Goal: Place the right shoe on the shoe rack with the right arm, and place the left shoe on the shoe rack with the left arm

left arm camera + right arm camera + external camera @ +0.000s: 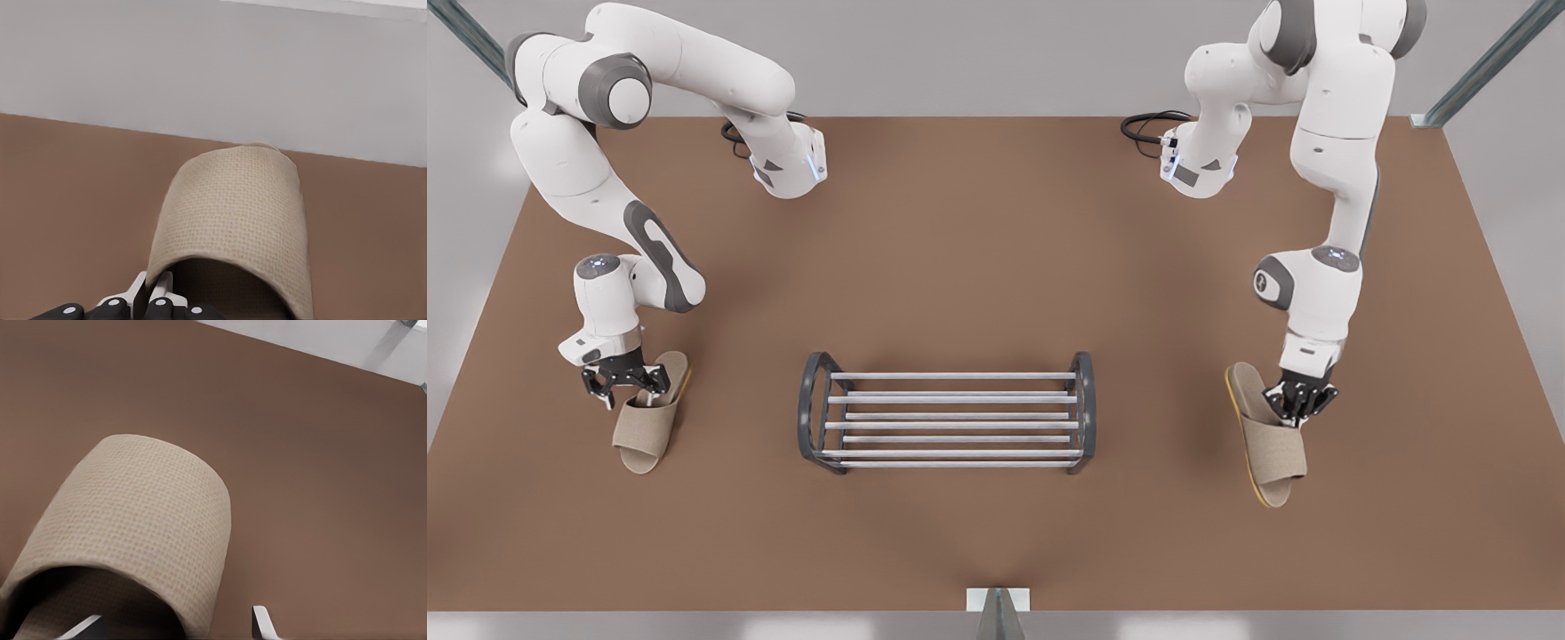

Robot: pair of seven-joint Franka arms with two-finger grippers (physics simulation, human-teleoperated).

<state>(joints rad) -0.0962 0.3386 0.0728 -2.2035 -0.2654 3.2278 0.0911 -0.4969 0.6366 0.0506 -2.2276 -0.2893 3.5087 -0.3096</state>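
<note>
On the front view's left, the right gripper (627, 391) stands spread open at the right shoe (645, 436), which lies flat on the brown table (996, 267); the right wrist view adds that one finger (87, 628) sits inside the strap's mouth and the other (263, 621) outside its edge; the shoe rack (951, 376) stands well apart, between both jaws; on the front view's right, the left gripper (1300, 404) is clenched on the left shoe (1276, 453), tilted with its tan sole edge showing; the left wrist view shows the fingers (160, 288) pinching the strap's side edge.
</note>
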